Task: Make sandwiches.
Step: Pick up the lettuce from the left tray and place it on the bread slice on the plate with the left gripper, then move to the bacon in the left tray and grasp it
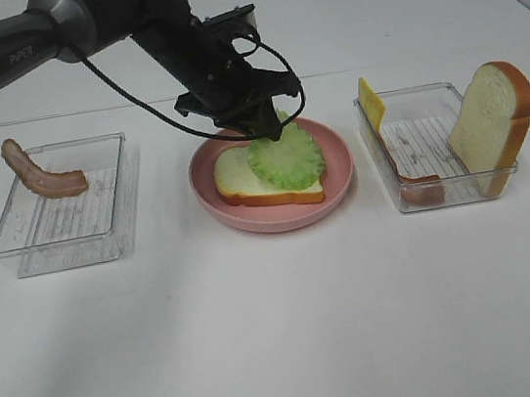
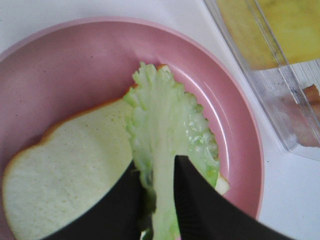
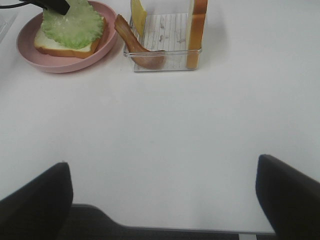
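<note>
Left tool [image 2: 157, 165] pinching lettuce [image 2: 170, 125] atop bread slice [image 2: 75, 170] on pink plate [image 2: 65, 70]; right tool [image 3: 162, 165] spread; bacon [image 1: 45, 178] in left tray [image 1: 56, 255].

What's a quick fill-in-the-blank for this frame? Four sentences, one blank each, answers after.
1. The left gripper has the lettuce leaf between its fingers over the plate, which is ____ in colour.
2. The left tray holds a single strip of ____.
3. The cheese square and the standing bread slice share the tray on the ____ of the exterior view.
4. The right gripper hangs over bare table with its jaws ____.

Missing words: pink; bacon; right; open.
</note>
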